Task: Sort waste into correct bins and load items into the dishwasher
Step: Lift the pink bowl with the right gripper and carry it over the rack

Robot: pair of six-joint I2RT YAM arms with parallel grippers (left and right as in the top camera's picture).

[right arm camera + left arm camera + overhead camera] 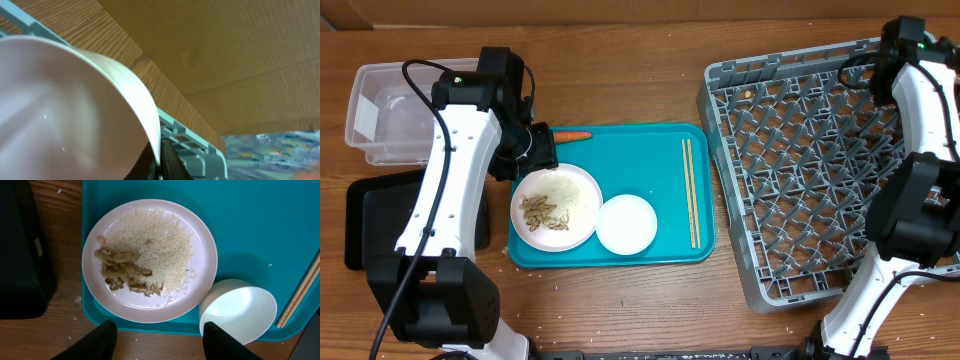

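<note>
Left gripper (159, 331) above white round plate (93, 288) of rice (160, 245) and beige scraps (125, 272), jaws spread, right gripper (161, 162) pinching rim of white curved dish (65, 110), beside grey plastic rack (718, 150)

free: teal tray (620, 150) strip between bowl (626, 223) and chopsticks (691, 190) | blocked: left arm (458, 160) over tray's left edge

White plate (578, 228) of rice (570, 190) and beige scraps (542, 212) sits beside an empty white bowl (626, 223), chopsticks (691, 192) and carrot (572, 136) lying flat nearby.
</note>
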